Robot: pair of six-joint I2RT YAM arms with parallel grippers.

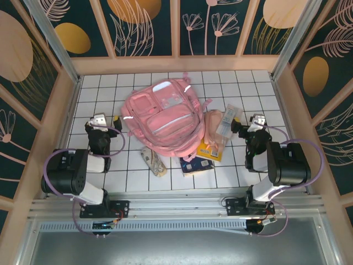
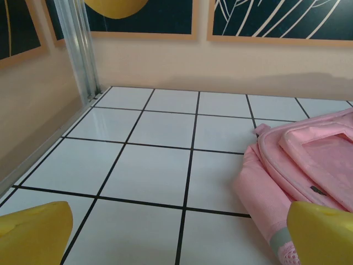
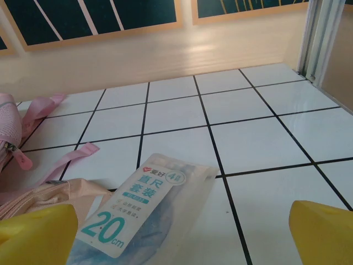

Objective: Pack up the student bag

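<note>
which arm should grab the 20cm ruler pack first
Right. The ruler pack lies just ahead of the open right gripper, beside the student bag. The left gripper, also open, faces bare tiles and the bag's other side, with the bag between it and the pack.

Black-white left arm [image 1: 71, 178], right arm [image 1: 285, 163]; purple cables [image 1: 45, 165]; yellow end effector pads [image 2: 33, 232].

clear ruler packet [image 3: 149, 212], teal label reading "20cm", Chinese characters "直尺套装" above it, small circled "4" beside them
</note>
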